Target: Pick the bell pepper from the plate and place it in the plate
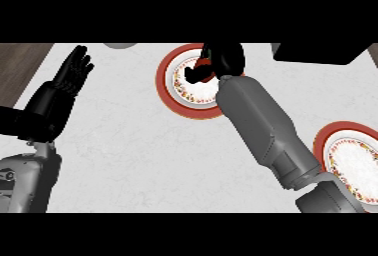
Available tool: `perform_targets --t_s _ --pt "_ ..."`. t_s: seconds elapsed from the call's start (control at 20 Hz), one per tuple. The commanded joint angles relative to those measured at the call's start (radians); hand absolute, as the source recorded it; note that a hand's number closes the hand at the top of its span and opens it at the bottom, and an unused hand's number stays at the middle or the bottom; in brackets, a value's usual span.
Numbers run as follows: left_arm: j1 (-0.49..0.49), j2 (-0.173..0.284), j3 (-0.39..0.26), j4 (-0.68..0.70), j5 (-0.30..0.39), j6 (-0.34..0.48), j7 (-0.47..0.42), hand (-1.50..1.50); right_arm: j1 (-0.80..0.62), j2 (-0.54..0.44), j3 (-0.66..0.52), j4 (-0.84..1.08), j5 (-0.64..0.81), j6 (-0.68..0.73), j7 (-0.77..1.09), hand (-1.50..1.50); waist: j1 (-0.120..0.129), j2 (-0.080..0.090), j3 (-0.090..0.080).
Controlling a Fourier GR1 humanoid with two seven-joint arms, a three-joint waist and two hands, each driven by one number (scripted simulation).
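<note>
A red-rimmed plate with a patterned white centre lies at the back middle of the counter. Over it my right hand curls round a red bell pepper, of which only a small red part shows between the thumb and fingers. A second red-rimmed plate of the same pattern lies at the right edge, partly behind my right forearm. My left hand rests open at the left, fingers straight and pointing up, holding nothing.
A black box-like object sits at the back right. A small grey round thing shows at the back edge. Dark wood borders the white counter on the left.
</note>
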Motion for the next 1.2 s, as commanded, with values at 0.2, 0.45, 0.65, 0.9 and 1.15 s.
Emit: perform_targets --t_s 0.2,0.45,0.65,0.9,1.15 --pt "-0.092 -0.024 -0.033 0.017 -0.008 0.006 0.052 0.0 -0.043 0.001 -0.056 0.151 -0.153 -0.09 -0.056 -1.5 0.04 0.012 0.001" --pt "-0.048 -0.025 -0.034 0.01 -0.01 -0.007 0.002 0.0 -0.027 0.001 -0.131 0.143 -0.246 -0.127 -0.216 -1.5 0.059 0.02 0.002" --pt "-0.088 -0.018 -0.021 0.049 -0.003 -0.011 0.02 0.0 -0.026 0.001 -0.164 0.113 -0.317 -0.24 -0.31 -1.5 0.047 0.016 0.002" --pt "-0.043 -0.024 -0.036 0.012 -0.021 -0.006 0.004 0.0 -0.039 0.001 -0.269 0.079 -0.456 -0.243 -0.424 -1.5 0.032 0.006 0.003" --pt "-0.003 -0.014 0.002 0.021 -0.028 0.015 -0.019 0.0 -0.012 0.001 -0.329 0.1 -0.541 -0.247 -0.527 -1.5 -0.015 -0.008 0.001"
